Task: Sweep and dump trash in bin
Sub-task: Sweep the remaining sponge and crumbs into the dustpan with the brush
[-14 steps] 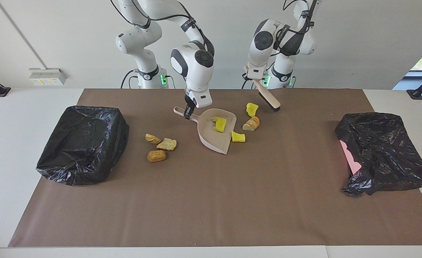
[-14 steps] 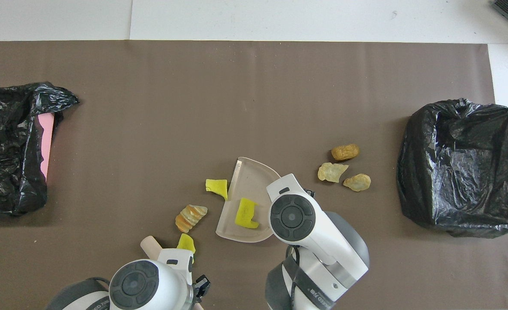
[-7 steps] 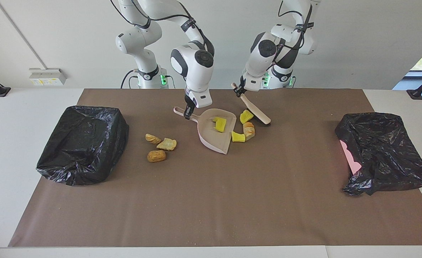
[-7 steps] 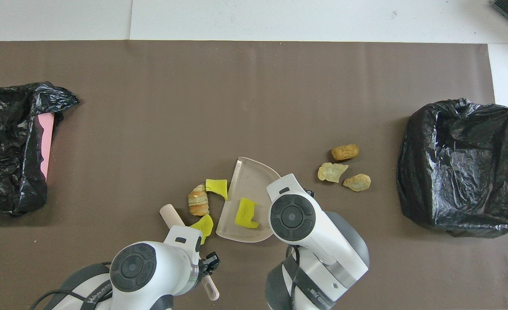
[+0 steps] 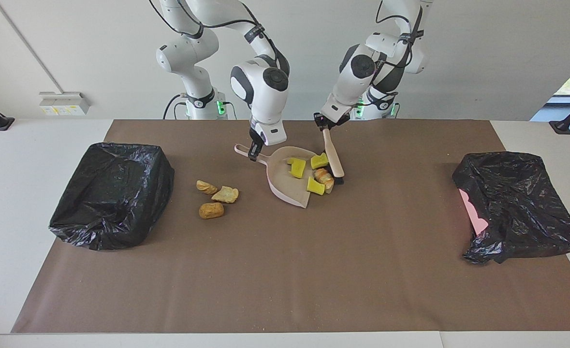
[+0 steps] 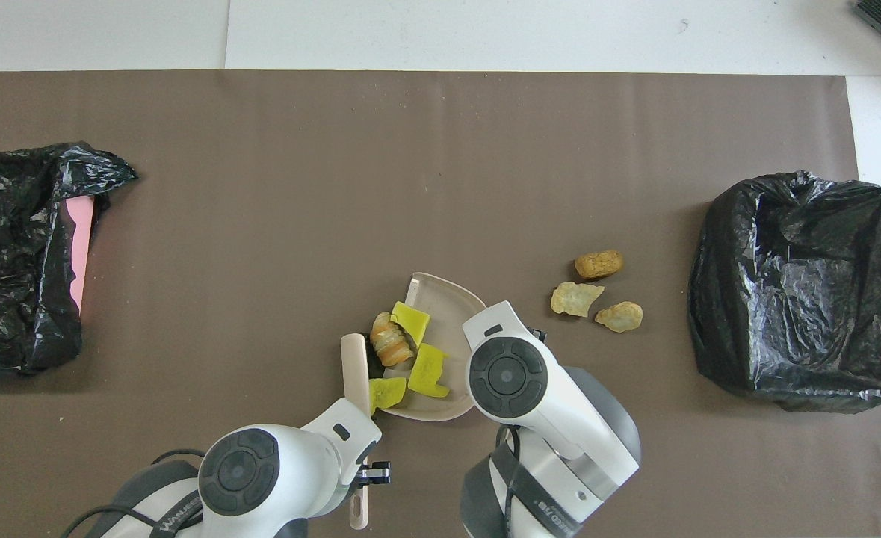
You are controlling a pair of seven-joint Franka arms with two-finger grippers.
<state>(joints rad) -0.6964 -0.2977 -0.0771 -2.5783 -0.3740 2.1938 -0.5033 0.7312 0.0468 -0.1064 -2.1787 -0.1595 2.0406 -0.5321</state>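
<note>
From the facing view, the right gripper is clamped on the handle of the beige plastic dustpan, which lies flat on the brown paper table cover with its open edge turned toward the left arm's end of the table. The left gripper is closed on the handle of a pale wooden hand brush, whose dark bristle head is pressed against the dustpan's mouth. Three bright yellow foam chunks and one striped tan bread-like piece sit in or right at the pan's opening; whether the bread piece and the chunk beside it are fully past the lip cannot be told here. Three tan-brown bread-like lumps lie unswept on the cover, between the dustpan and the black-bagged bin at the right arm's end. A second black bag with a pink edge lies crumpled at the left arm's end.

From overhead, the brush lies alongside the pan's mouth, touching the bread piece, and the yellow chunks are bunched on the dustpan. The three brown lumps lie well apart from the pan, near the bin.

By my judgement the task is roughly half done: one cluster is gathered, the second cluster is not yet swept, and nothing has been dumped.
</note>
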